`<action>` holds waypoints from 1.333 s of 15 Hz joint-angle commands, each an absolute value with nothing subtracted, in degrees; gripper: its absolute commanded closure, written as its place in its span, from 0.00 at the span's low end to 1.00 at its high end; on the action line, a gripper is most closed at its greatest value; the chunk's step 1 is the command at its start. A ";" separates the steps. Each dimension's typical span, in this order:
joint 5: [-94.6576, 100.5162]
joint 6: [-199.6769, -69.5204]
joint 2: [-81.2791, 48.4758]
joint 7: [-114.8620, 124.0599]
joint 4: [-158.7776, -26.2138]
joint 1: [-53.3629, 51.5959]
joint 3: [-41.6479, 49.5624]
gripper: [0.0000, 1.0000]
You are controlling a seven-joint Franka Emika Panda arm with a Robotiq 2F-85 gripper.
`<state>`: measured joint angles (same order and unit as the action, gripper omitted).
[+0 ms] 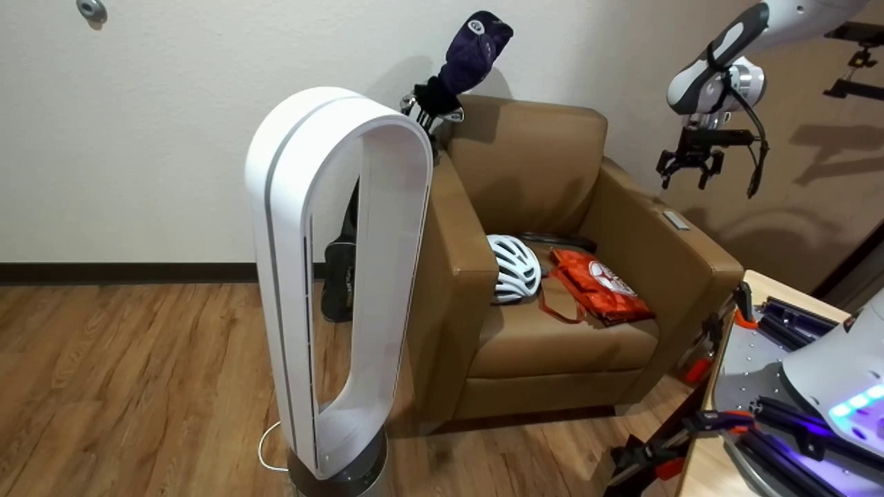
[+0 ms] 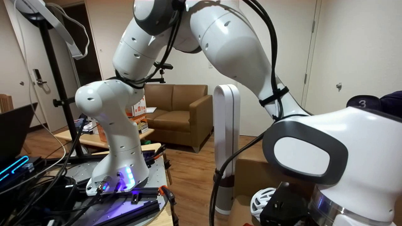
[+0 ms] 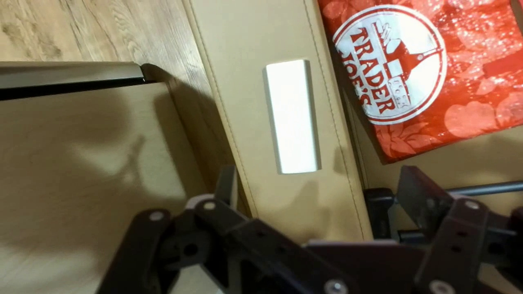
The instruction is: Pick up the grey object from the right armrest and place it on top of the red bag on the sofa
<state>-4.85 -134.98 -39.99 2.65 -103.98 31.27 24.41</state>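
Lying on the right armrest point(image 1: 704, 250), right of centre in an exterior view, the grey object point(image 1: 675, 220) is not yet picked up. The claw point(image 1: 684, 184) is held in the air at upper right, parted and with nothing gripped. Nothing grey is seen on the red bag point(image 1: 599, 286), which is laid on the sofa point(image 1: 525, 155) beside a white helmet point(image 1: 514, 268). All of the task, it is judged, is left to be done: gripping, lifting and placing. A pale wall point(image 1: 159, 138) is shown behind, wood-patterned floor point(image 1: 138, 386) at lower left; a tall white fan point(image 1: 286, 207) is stood left of centre, and the robot's desk point(image 1: 715, 476) is cut off at lower right.

Much of the frame is filled by the arm point(image 2: 232, 47) in an exterior view; the grey object cannot be made out there, nor can the claw's spread be told. Farther back, left of centre, a brown couch point(image 2: 176, 122) and some boxes point(image 2: 139, 106) are seen, with a laptop point(image 2: 15, 131) at the left edge.

In the wrist view, the grey object is found near the centre, washed nearly white, flat on the smooth, stitched top of the right armrest. The claw's fingers point(image 3: 419, 196) are spread wide at the bottom, apart from the grey object; the red bag is seen at upper right. Lowering, with a shift toward the top of the frame, is probably called for next.
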 commanded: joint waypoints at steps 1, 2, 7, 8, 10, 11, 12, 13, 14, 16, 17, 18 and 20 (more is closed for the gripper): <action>-4.40 -133.94 -43.35 0.17 -101.45 34.36 22.84 0.00; -4.76 -133.89 -44.06 0.46 -101.43 34.95 22.72 0.00; -6.12 -134.29 -46.82 -0.75 -100.51 39.07 19.77 0.00; -5.31 -134.87 -47.29 -2.19 -100.39 39.66 19.29 0.00; -4.99 -135.43 -47.33 -5.97 -100.39 41.11 17.62 0.00; -4.49 -136.01 -47.29 -6.87 -100.59 40.97 17.35 0.00; -4.44 -136.03 -47.27 -7.93 -100.59 41.24 16.84 0.00; -4.54 -136.20 -47.14 -8.42 -100.74 41.25 16.44 0.00; -4.88 -136.32 -47.03 -8.77 -100.98 41.36 16.09 0.00; -4.80 -136.29 -47.21 -8.83 -101.02 41.18 15.97 0.00; -5.03 -136.62 -47.22 -8.56 -101.13 41.24 15.87 0.00; -5.18 -136.31 -47.48 -8.21 -100.84 41.41 15.98 0.00; -5.31 -136.15 -47.99 -7.89 -100.56 41.78 16.18 0.00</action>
